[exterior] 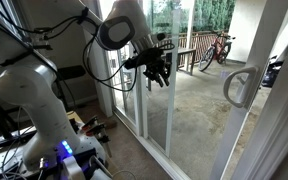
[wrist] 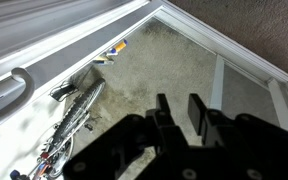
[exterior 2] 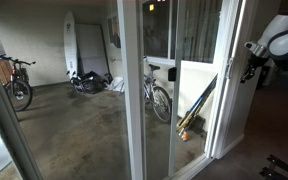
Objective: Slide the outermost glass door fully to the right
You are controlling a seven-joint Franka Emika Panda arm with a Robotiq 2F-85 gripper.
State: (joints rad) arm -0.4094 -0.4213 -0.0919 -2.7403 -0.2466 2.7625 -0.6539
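Gripper (exterior: 156, 72) hangs in free air, fingers apart with nothing between them (the gap is clear in the wrist view (wrist: 179, 112)); no contact with anything. The outermost glass door (exterior: 252, 112) stands at the near edge in an exterior view, its grey loop handle (exterior: 239, 87) on the vertical white frame, well apart from the gripper. In the wrist view the same handle (wrist: 9, 92) sits far off to one side, not lined up with the fingers.

Risks, as I judge them: the fingers meet the curved loop off-centre and slip along it; the gripper knocks the glass or the frame instead of hooking the handle; a pull not parallel to the track jams the panel; the arm runs short of reach before the door is fully right.

Edges and room: the handle-less panel (exterior: 124, 90) right by the gripper is the nearest hard edge. The carpet (exterior: 134, 160) inside looks open for the approach. A bicycle (exterior 2: 159, 97) stands outside behind the glass, so not in the path. How much track is left to the right I cannot tell.
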